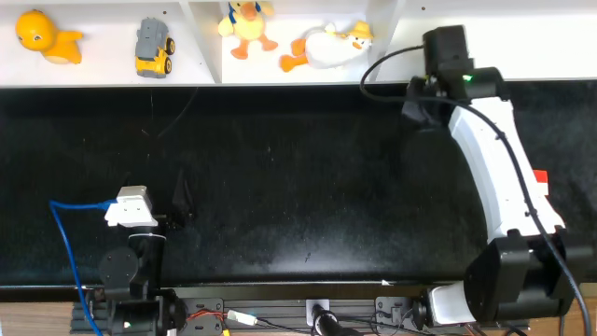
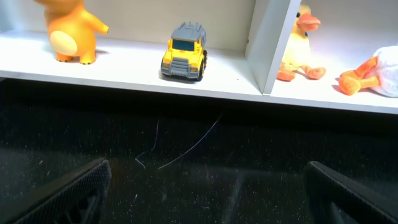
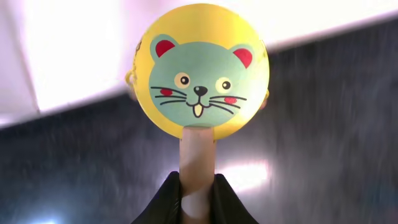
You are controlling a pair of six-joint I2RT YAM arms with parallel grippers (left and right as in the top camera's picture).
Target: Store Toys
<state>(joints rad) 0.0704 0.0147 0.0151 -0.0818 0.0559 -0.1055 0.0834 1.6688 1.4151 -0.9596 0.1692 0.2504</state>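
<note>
My right gripper [image 3: 198, 186] is shut on the wooden handle [image 3: 196, 155] of a round yellow rattle drum [image 3: 200, 74] that has a teal mouse face painted on it. In the top view the right gripper [image 1: 424, 103] is at the front edge of the white shelf [image 1: 280, 75], below its right-hand compartment. My left gripper [image 1: 182, 201] stands open over the black mat at the near left, nothing between its fingers [image 2: 74, 186], and it faces the shelf.
Four toys are on the shelf: an orange figure [image 1: 47, 37] and a yellow truck [image 1: 153, 49] in the left compartment, a yellow plush duck [image 1: 247, 26] and a white plush duck [image 1: 328, 47] lying in the middle one. A black mat [image 1: 308, 177] covers the table.
</note>
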